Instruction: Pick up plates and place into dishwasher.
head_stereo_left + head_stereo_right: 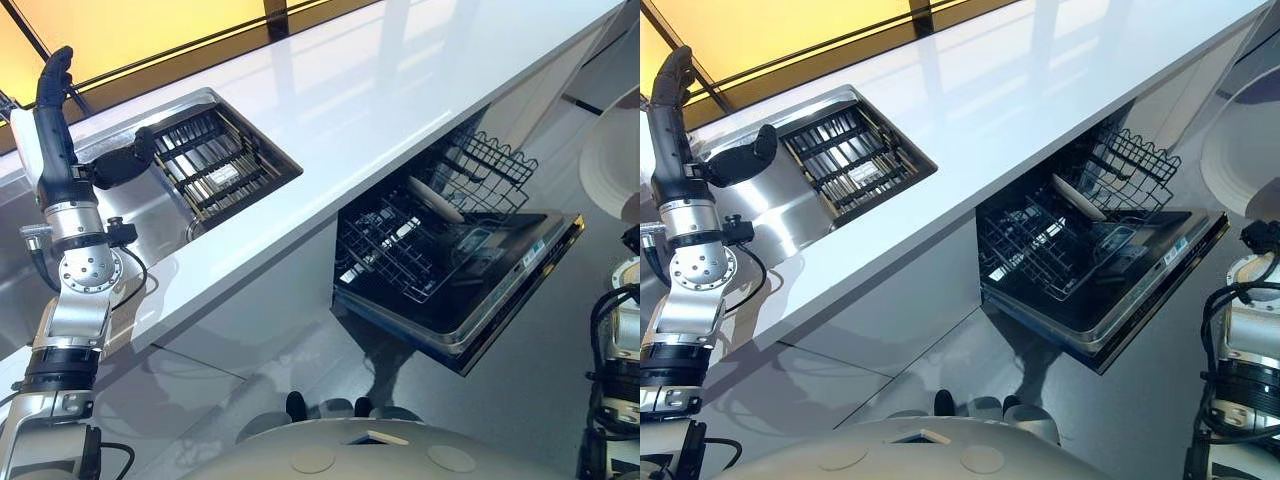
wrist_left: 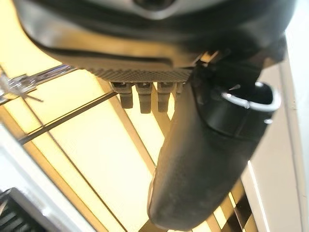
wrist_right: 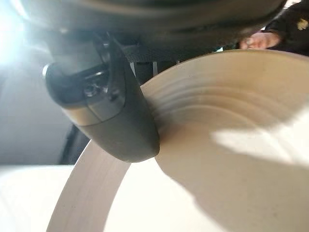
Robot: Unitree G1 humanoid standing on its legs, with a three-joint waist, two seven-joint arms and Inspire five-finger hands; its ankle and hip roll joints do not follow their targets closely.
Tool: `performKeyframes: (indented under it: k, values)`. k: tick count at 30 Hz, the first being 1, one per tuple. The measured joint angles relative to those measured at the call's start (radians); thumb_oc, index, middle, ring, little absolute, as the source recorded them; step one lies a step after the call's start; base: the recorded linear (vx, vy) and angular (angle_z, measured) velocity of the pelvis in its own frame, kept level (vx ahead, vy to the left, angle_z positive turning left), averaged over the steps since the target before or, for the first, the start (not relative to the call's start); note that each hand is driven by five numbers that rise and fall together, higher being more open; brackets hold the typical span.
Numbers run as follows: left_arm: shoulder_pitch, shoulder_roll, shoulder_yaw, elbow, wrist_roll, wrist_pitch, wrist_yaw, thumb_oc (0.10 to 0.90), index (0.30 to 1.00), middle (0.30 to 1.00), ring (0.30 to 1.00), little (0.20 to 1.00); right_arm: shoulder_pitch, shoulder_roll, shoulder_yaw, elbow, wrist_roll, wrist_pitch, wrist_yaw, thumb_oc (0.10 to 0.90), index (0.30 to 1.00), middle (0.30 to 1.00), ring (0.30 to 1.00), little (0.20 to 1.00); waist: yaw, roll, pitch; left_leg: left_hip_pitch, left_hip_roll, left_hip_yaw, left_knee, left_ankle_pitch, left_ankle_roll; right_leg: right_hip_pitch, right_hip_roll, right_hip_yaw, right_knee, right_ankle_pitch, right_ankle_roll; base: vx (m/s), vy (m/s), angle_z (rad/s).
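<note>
**Right hand pinching white plate beside open dishwasher**

Right hand (image 3: pixel 116 116): thumb pressed on the rim of a white plate (image 3: pixel 217 159), plate gripped edge-on; in the head views the plate (image 1: pixel 1245 150) is held up at the right, above and beyond the dishwasher door (image 1: pixel 490 300).

Dishwasher open under the white countertop (image 1: pixel 380 90); lower rack (image 1: pixel 400 250) pulled out, one white plate in rack (image 1: pixel 435 200) standing tilted.

Left hand (image 1: pixel 55 110) raised over the steel sink (image 1: pixel 170 200), fingers straight, thumb out, holding nothing. Black sink grate (image 1: pixel 215 160) lies in the basin.
</note>
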Motion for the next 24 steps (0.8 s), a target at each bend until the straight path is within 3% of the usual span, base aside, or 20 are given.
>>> performKeyframes:
  k: [4,10,15,24]
  values:
    - [0.000,0.001,0.002,0.013,-0.096,0.013,-0.117,0.800,0.900,0.900,0.900,0.900,0.070,-0.005,0.067,0.103,-0.098,0.086,0.145,0.100,0.300,0.300,0.300,0.200,0.003,-0.001,0.000,0.000,0.001,-0.007,0.000,0.000,0.000,0.002,0.000,-0.002,0.000,0.000,0.000,0.07,-0.017,0.02]
    - [0.004,0.003,0.002,-0.003,-0.229,0.109,-0.324,0.800,0.900,0.900,0.900,0.900,0.134,-0.007,0.206,0.140,-0.303,0.133,0.288,0.100,0.300,0.300,0.300,0.200,0.002,-0.001,0.011,-0.002,0.002,-0.021,-0.001,0.003,-0.006,0.006,0.000,-0.022,0.000,-0.004,0.005,0.06,-0.013,0.07]
    - [0.025,0.003,0.001,-0.023,-0.257,0.127,-0.364,0.800,0.900,0.900,0.900,0.900,0.134,-0.025,0.274,0.129,-0.422,0.131,0.342,0.100,0.300,0.300,0.300,0.200,0.017,-0.002,0.039,-0.004,-0.001,-0.054,-0.001,0.008,-0.010,0.018,-0.001,-0.048,0.000,-0.007,-0.001,0.04,-0.010,0.18]
    - [0.090,0.003,0.002,-0.032,-0.257,0.131,-0.364,0.800,0.900,0.900,0.900,0.900,0.125,-0.031,0.380,0.121,-0.484,0.125,0.373,0.100,0.300,0.300,0.300,0.200,0.075,0.003,0.048,-0.021,-0.013,-0.109,0.004,0.024,-0.001,0.025,-0.007,-0.083,0.000,-0.018,0.000,0.04,0.002,0.21]
